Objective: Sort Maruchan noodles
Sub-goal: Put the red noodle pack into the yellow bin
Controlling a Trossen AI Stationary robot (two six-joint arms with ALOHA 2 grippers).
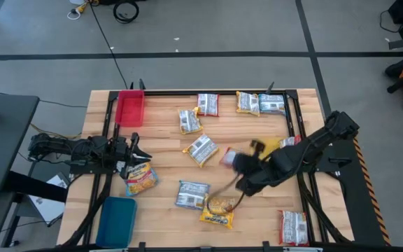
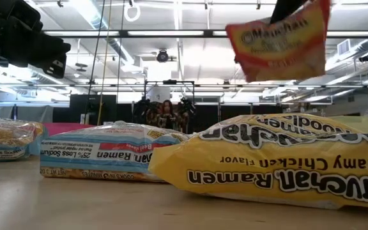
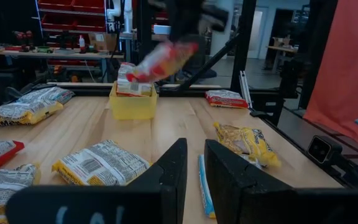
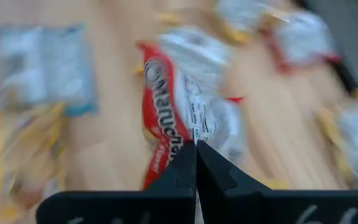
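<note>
Several Maruchan noodle packets lie flat on the wooden table (image 1: 166, 161), among them a blue-edged packet (image 1: 192, 194) and a yellow packet (image 1: 217, 212) near the front edge. My right gripper (image 4: 196, 146) is shut on a red-edged packet (image 2: 280, 41), high above the table's middle right; the same packet (image 1: 228, 157) shows blurred from above. My left gripper (image 3: 194, 180) rests level at the table's left side with a narrow gap between its fingers and nothing in it. A yellow-edged packet (image 1: 140, 178) lies just in front of it. My right gripper pinches the red-edged packet at its upper edge (image 4: 194, 132) between its two shut fingers. The fingers come slanting down from above. The packet hangs tilted below them (image 3: 163, 62), lifted well clear of the table and the other packets.
A red tray (image 1: 130, 108) stands at the far left, a blue tray (image 1: 116, 220) at the near left. A yellow tray (image 3: 132, 102) with a packet in it stands on the right side, partly under my right arm. More packets line the far edge (image 1: 248, 102) and near right corner (image 1: 293, 227).
</note>
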